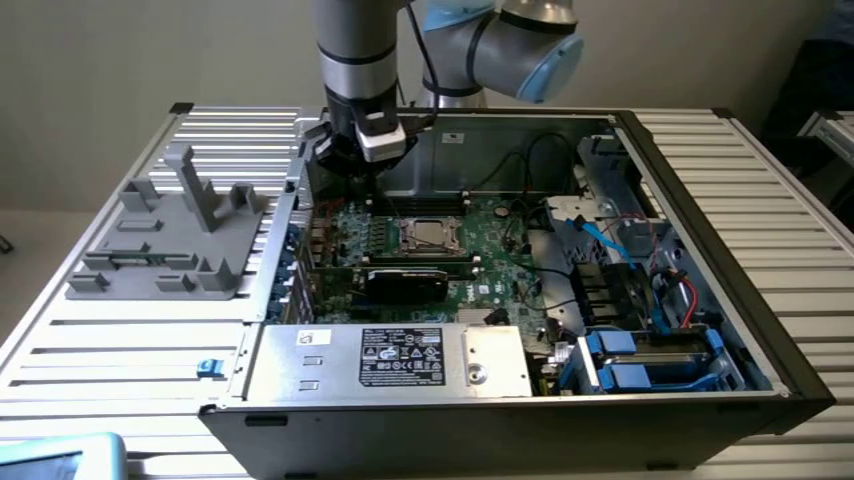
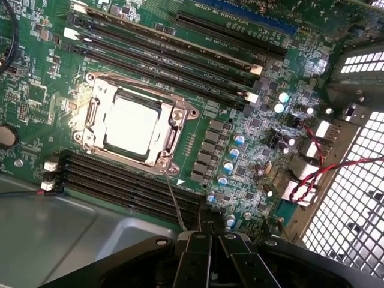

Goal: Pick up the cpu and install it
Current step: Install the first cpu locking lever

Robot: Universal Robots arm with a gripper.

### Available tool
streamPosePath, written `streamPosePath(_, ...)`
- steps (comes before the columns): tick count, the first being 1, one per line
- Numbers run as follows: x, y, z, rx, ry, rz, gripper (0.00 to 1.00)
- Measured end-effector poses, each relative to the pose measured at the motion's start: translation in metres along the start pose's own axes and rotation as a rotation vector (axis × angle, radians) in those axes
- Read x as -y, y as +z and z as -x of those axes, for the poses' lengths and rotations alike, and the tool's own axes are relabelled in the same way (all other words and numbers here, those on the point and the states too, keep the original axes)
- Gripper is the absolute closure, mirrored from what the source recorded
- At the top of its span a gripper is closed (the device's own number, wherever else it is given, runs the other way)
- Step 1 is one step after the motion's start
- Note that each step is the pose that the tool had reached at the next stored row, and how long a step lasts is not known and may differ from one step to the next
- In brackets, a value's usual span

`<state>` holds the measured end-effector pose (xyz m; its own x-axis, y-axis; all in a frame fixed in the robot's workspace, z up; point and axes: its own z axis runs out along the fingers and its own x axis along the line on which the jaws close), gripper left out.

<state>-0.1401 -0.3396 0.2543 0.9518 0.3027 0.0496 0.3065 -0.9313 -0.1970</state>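
Note:
The cpu (image 2: 133, 126), a flat square chip with a shiny silver top, lies inside the metal-framed socket (image 2: 175, 117) on the green motherboard (image 2: 252, 129). In the exterior view the cpu (image 1: 430, 233) sits mid-board inside the open computer case (image 1: 787, 370). My gripper (image 2: 209, 240) hangs above the board, off to one side of the socket. Its black fingers (image 2: 193, 258) are pressed together, shut, with nothing between them. In the exterior view the gripper (image 1: 363, 165) is over the case's back corner on the exterior view's left.
A large grey plastic fixture (image 1: 174, 235) stands on the slatted table at the exterior view's left. Memory slots (image 2: 126, 186) flank the socket. A silver power supply (image 1: 387, 357) fills the case front; drive bays and cables (image 1: 641, 300) crowd the exterior view's right.

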Motion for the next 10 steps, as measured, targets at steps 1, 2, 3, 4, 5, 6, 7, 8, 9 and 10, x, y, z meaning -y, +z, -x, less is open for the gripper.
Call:
streamPosePath(1, 0.0005, 0.0008, 0.0, -0.0007, 0.001, -0.0012, 0.89)
streamPosePath(2, 0.001, 0.0012, 0.0, -0.0011, 0.002, -0.002, 0.89)
streamPosePath(3, 0.0012, 0.0015, -0.001, -0.0017, 0.004, -0.0027, 0.89)
streamPosePath(4, 0.0012, 0.0016, -0.002, -0.0022, 0.005, -0.0035, 0.89)
streamPosePath(5, 0.0009, 0.0017, -0.003, -0.0027, 0.006, -0.0044, 0.89)
streamPosePath(6, 0.0005, 0.0017, -0.005, -0.0029, 0.007, -0.0051, 0.89)
streamPosePath(7, 0.0, 0.0016, -0.007, -0.0034, 0.007, -0.0061, 0.89)
streamPosePath(8, -0.0007, 0.0016, -0.009, -0.004, 0.007, -0.0075, 0.89)
streamPosePath(9, -0.0013, 0.0016, -0.011, -0.0045, 0.007, -0.0092, 0.89)
streamPosePath(10, -0.002, 0.0016, -0.013, -0.0051, 0.007, -0.011, 0.89)
